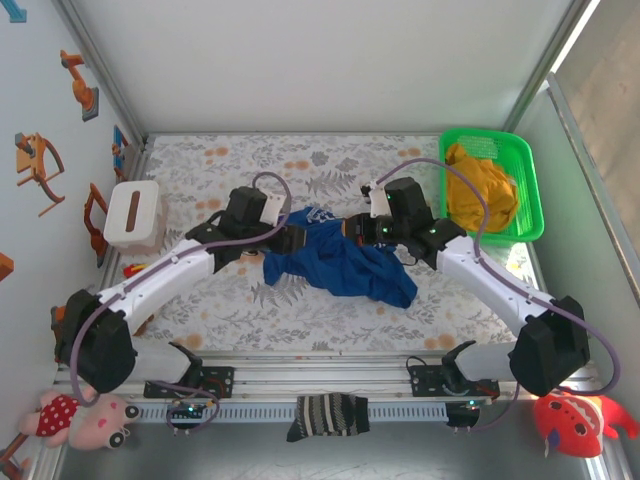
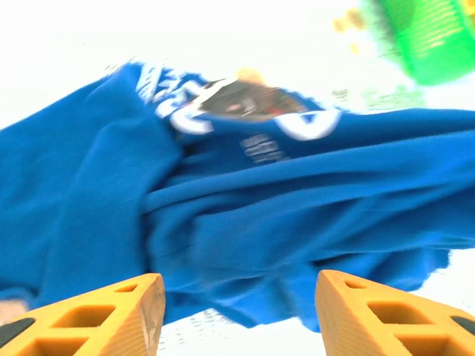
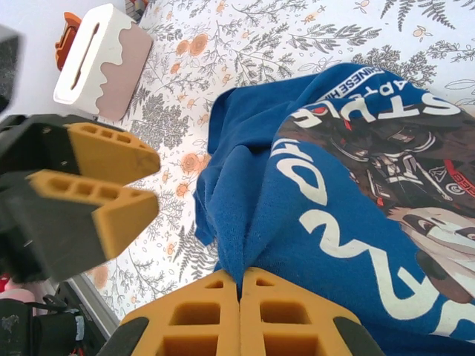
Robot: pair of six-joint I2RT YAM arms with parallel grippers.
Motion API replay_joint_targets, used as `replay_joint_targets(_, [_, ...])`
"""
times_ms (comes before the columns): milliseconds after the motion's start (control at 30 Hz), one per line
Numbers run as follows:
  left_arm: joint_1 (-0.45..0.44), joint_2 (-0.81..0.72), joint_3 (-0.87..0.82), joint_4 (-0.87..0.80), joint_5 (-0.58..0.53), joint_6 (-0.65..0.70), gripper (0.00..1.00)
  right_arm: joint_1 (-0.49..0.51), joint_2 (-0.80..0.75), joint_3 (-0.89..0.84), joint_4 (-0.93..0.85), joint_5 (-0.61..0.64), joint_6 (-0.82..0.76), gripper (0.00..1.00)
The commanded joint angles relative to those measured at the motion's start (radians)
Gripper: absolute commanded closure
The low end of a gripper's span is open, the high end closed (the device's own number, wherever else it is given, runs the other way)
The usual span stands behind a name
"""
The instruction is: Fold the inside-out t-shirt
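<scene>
Top view: the inside-out t-shirt [image 1: 340, 262] lies bunched mid-worktop [image 1: 250, 165], between the two arms. The left gripper [image 1: 291, 240] is at its left edge and the right gripper [image 1: 357, 228] at its top edge. The worktop straight beyond the shirt is bare. The tissue box [image 1: 135, 215] sits left and the green basket [image 1: 490, 140] with the mustard garment [image 1: 480, 190] far right, both clear of the shirt. The striped sock [image 1: 328, 415] is on the front rail, well apart.

Left wrist: blurry. Left jaws are released, fingers [image 2: 111, 315] spread with nothing between them, and blue cloth [image 2: 297, 208] lies just ahead of the tips. The white print is unreadable here.

Right wrist: right jaws are clenched flat together. The shirt [image 3: 334, 222] edge runs right up to the tips; can't tell if cloth is pinched. The print faces up: large white capitals, upside down and cut by folds, around a cartoon graphic, no whole word legible. Open floral worktop runs left of the shirt up to the tissue box.
</scene>
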Motion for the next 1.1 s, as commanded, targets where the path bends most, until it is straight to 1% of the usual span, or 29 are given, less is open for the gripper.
replay_joint_targets(0, [-0.059, -0.009, -0.031, 0.103, 0.014, 0.049, 0.48, -0.008, 0.002, 0.041, 0.027, -0.022, 0.019, 1.00])
replay_joint_targets(133, [-0.127, 0.022, -0.040, 0.172, 0.030, 0.067, 0.50, -0.010, 0.007, 0.049, 0.028, -0.027, 0.029, 1.00])
replay_joint_targets(233, [-0.154, 0.065, -0.025, 0.194, 0.025, 0.074, 0.50, -0.011, 0.009, 0.053, 0.028, -0.025, 0.033, 1.00])
replay_joint_targets(400, [-0.164, 0.136, 0.004, 0.228, 0.028, 0.078, 0.47, -0.010, 0.014, 0.058, 0.029, -0.027, 0.039, 1.00])
replay_joint_targets(567, [-0.165, 0.222, 0.058, 0.224, -0.008, 0.087, 0.47, -0.010, 0.016, 0.058, 0.049, -0.045, 0.056, 1.00])
replay_joint_targets(600, [-0.163, 0.238, 0.072, 0.217, -0.026, 0.086, 0.49, -0.010, 0.018, 0.058, 0.049, -0.047, 0.055, 1.00])
replay_joint_targets(667, [-0.156, 0.267, 0.107, 0.201, -0.039, 0.083, 0.62, -0.012, 0.020, 0.058, 0.049, -0.044, 0.054, 1.00])
replay_joint_targets(733, [-0.149, 0.281, 0.146, 0.175, -0.032, 0.079, 0.81, -0.019, 0.030, 0.061, 0.051, -0.047, 0.051, 1.00])
replay_joint_targets(833, [-0.132, 0.277, 0.201, 0.117, 0.032, 0.074, 1.00, -0.049, 0.063, 0.080, 0.059, -0.066, 0.050, 1.00])
replay_joint_targets(867, [-0.124, 0.269, 0.217, 0.097, 0.065, 0.068, 1.00, -0.063, 0.081, 0.090, 0.063, -0.071, 0.050, 1.00])
replay_joint_targets(967, [-0.092, 0.227, 0.238, 0.058, 0.222, 0.024, 1.00, -0.109, 0.160, 0.130, 0.069, -0.075, 0.048, 1.00])
replay_joint_targets(1067, [-0.053, 0.182, 0.228, 0.091, 0.424, -0.046, 1.00, -0.150, 0.270, 0.190, 0.088, -0.084, 0.059, 1.00])
